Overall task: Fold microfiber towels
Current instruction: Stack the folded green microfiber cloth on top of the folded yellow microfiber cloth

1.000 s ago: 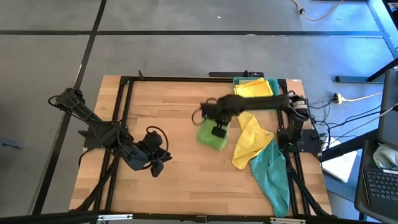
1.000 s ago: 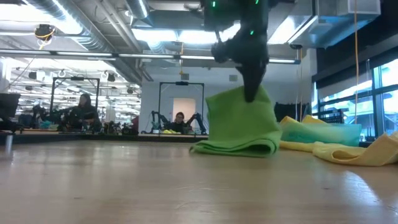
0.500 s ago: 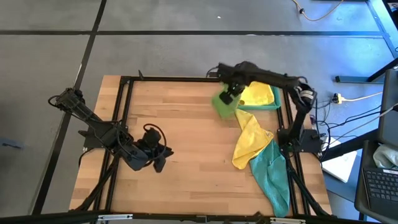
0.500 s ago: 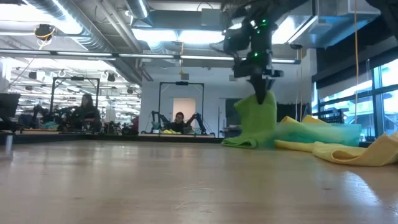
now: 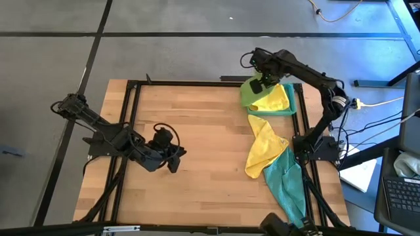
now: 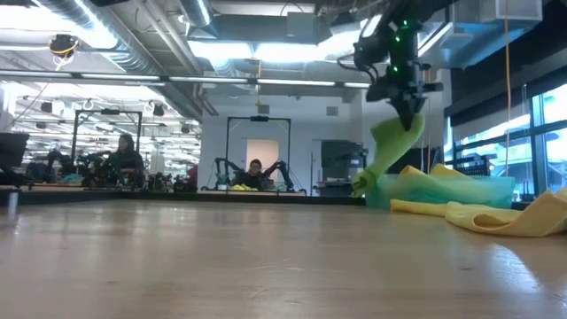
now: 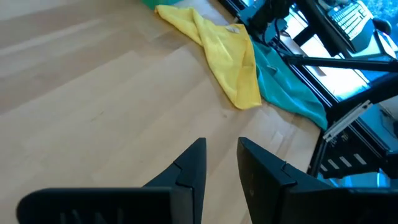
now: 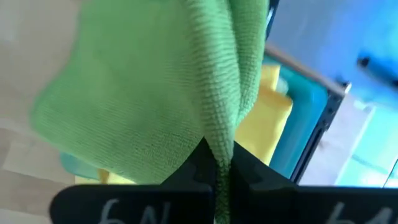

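My right claw [image 8: 217, 163] is clenched on the green towel [image 8: 155, 93], which hangs just below it so the folded cloth can drop into the tray [image 5: 293, 110] beneath. Beyond, a yellow towel [image 5: 262, 147] sprawls on the tabletop [image 5: 197, 131]; my left claw [image 5: 176, 159] waits slightly parted, well apart.

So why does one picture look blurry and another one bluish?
Right wrist view: the green towel hangs so near the lens that its far folds blur. High view: blue light washes the floor right of the table. Low view: bright ceiling strips glare, and the near tabletop is soft.
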Controlling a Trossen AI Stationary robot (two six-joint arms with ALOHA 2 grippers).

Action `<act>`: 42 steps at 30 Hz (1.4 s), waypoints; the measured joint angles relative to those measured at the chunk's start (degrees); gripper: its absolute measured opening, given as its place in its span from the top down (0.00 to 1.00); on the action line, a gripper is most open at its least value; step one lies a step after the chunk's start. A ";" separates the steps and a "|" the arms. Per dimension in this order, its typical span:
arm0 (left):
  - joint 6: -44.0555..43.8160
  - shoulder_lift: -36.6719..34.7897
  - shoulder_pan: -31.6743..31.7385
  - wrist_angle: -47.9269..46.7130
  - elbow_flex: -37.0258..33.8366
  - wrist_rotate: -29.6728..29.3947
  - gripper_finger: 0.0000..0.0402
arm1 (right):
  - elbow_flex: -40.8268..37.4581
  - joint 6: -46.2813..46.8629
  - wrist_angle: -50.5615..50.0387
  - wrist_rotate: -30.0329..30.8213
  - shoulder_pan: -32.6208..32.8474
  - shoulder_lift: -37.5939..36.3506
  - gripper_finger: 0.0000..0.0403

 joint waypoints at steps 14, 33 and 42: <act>-0.52 0.00 0.15 0.17 0.00 0.19 0.79 | -17.70 1.73 2.35 -0.12 -1.63 -3.49 0.97; -2.79 0.00 0.59 0.17 0.00 0.57 0.79 | -26.01 1.87 7.92 0.90 -6.87 -9.94 0.85; -4.56 0.00 0.59 0.20 0.00 0.55 0.79 | -27.95 2.97 7.12 6.00 -6.85 -9.93 0.57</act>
